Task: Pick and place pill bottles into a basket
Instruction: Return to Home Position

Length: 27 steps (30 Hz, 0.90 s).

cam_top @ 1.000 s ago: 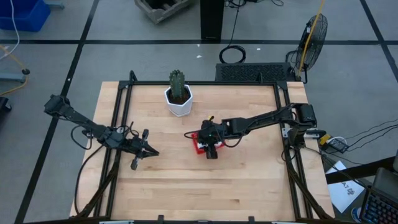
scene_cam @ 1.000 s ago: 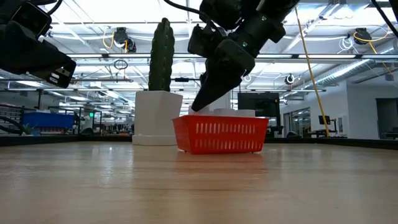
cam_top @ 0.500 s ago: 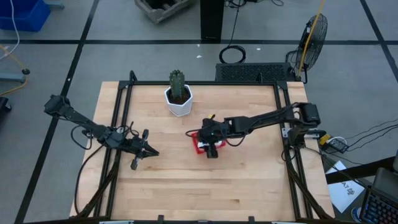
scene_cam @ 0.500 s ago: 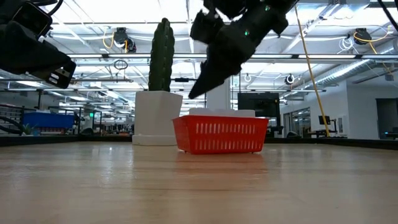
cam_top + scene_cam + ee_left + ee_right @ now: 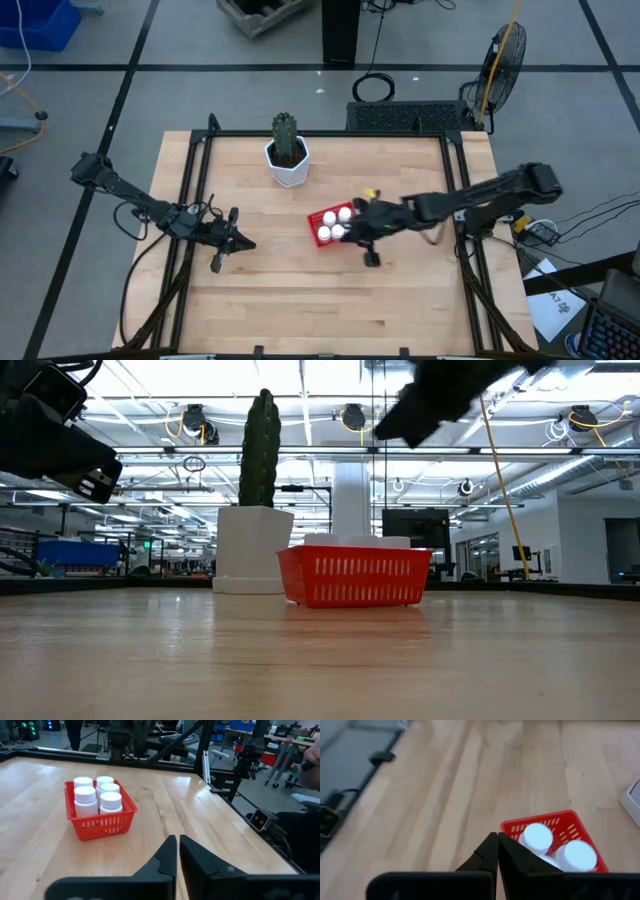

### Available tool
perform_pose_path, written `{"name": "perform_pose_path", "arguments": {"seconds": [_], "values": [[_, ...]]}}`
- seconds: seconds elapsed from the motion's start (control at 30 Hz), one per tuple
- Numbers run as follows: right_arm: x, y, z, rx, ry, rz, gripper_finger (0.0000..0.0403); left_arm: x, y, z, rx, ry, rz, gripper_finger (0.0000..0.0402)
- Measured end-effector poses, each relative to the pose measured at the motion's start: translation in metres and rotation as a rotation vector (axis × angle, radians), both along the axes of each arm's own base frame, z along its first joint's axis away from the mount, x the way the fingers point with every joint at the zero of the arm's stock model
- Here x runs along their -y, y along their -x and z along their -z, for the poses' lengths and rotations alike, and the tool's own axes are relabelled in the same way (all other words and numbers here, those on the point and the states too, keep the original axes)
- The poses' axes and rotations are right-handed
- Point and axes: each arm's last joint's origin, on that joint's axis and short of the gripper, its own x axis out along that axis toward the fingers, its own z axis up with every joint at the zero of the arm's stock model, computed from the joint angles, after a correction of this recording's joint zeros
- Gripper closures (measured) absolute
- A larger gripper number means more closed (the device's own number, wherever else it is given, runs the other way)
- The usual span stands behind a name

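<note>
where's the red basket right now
In the high view the basket sits near the middle of the table, between the plant pot and the right gripper.

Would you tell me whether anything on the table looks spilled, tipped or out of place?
Nothing stands out. Five white pill bottles stand upright inside the small red mesh basket, and the white faceted cactus pot is upright. The right gripper hangs shut beside the basket; the left gripper waits farther left.
</note>
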Motion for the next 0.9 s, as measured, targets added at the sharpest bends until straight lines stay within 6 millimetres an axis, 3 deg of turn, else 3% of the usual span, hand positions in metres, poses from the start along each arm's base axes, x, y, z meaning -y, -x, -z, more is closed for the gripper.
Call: {"name": "perform_pose_path", "arguments": {"seconds": [0.3, 0.5, 0.7, 0.9], "values": [[-0.012, 0.082, 0.007, 0.192, -0.051, 0.003, 0.0402, -0.003, 0.0, 0.0, 0.007, -0.052, -0.019, 0.0398], [-0.011, 0.121, 0.004, 0.382, -0.047, -0.03, 0.0403, -0.012, -0.001, -0.004, 0.047, -0.057, -0.049, 0.0395], [-0.001, 0.157, 0.03, 0.477, -0.081, -0.012, 0.0403, -0.023, 0.002, -0.007, 0.062, -0.024, -0.046, 0.0389], [0.006, 0.178, 0.047, 0.527, -0.153, -0.032, 0.0403, -0.032, 0.006, -0.007, 0.059, -0.005, -0.055, 0.0397]]}}
